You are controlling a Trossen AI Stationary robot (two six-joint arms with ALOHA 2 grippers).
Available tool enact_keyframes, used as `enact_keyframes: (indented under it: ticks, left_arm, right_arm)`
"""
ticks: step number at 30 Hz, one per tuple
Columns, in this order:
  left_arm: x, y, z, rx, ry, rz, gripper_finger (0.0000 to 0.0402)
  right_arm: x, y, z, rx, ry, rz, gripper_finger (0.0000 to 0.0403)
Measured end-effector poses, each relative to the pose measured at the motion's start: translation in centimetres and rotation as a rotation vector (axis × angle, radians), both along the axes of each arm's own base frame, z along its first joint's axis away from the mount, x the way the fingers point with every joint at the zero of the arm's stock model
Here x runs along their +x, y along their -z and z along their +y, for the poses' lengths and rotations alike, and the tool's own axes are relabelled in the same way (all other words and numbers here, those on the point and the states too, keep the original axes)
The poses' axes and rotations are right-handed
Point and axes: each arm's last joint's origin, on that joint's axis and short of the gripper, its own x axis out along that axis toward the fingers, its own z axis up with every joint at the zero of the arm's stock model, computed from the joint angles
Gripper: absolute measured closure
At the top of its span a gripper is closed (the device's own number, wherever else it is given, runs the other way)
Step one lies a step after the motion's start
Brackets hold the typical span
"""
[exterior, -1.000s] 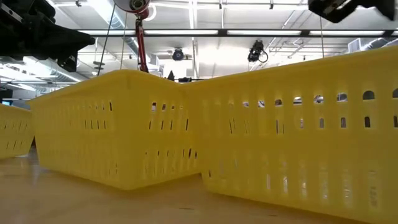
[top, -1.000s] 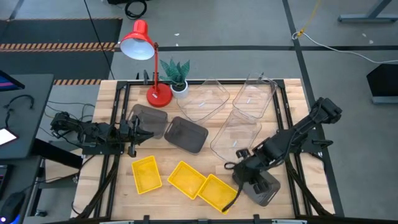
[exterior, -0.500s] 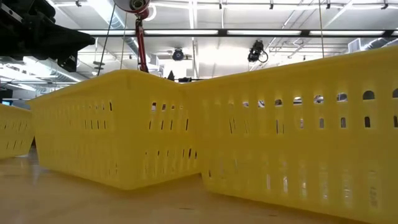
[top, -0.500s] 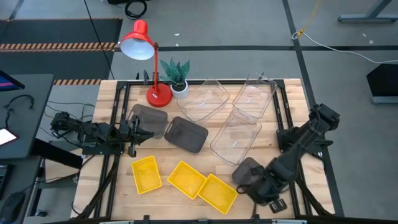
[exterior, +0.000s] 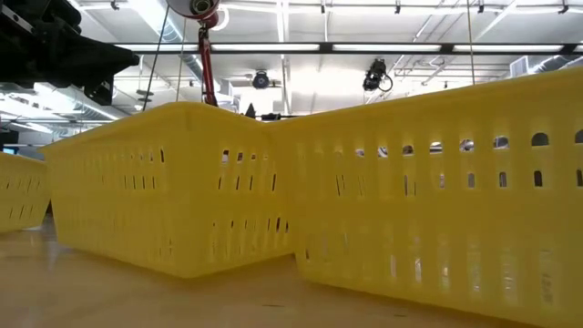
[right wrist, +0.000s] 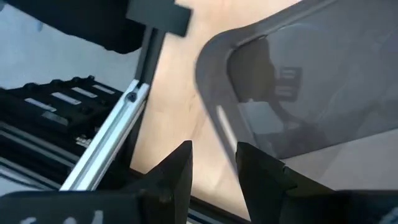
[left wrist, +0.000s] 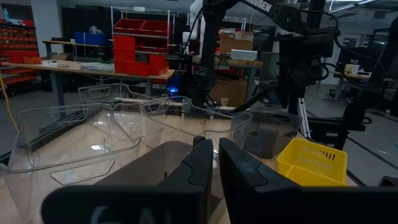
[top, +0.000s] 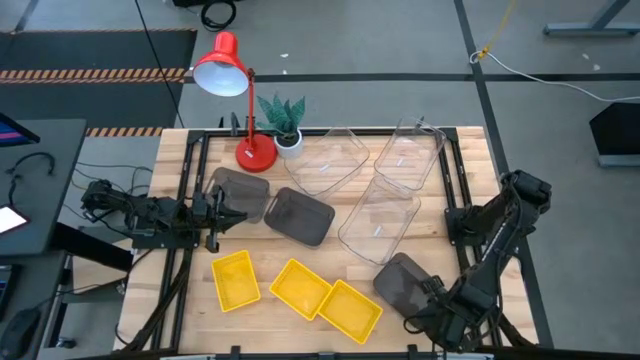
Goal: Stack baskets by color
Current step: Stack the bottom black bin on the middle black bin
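Readable writing is scarce — on the left gripper's (left wrist: 214,163) housing only large pale letters, apparently "GA", show. That gripper hovers at nine o'clock above the wooden worktop (top: 180,300), fingers nearly pressed together, holding nothing, pointing at a dark grey rounded plastic basket (top: 240,193). The right gripper (right wrist: 212,163) hangs at five o'clock — fingers spread, empty, just beside another dark grey plastic basket (top: 403,280) lying apart from it.

1. Ceiling strip lights (exterior: 273,46) glare bright white overhead.
2. The nearest yellow basket (exterior: 437,191) looms soft, out of focus.
3. The right wrist view is blurred throughout.
4. Table shadows stay faint.
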Motion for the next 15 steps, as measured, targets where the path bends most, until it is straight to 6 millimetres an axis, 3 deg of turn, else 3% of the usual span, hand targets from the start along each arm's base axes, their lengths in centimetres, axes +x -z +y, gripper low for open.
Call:
enact_keyframes:
  ticks: [5,15]
  left_arm:
    - [0.0,0.0,0.0,0.000,-0.001,0.000,0.0375]
    - [0.0,0.0,0.0,0.000,0.000,0.000,0.0368]
  right_arm:
    - [-0.9,0.3,0.3,-0.016,-0.024,-0.002,0.0273]
    - [-2.1,2.8,-0.3,-0.117,-0.174,-0.087,0.0273]
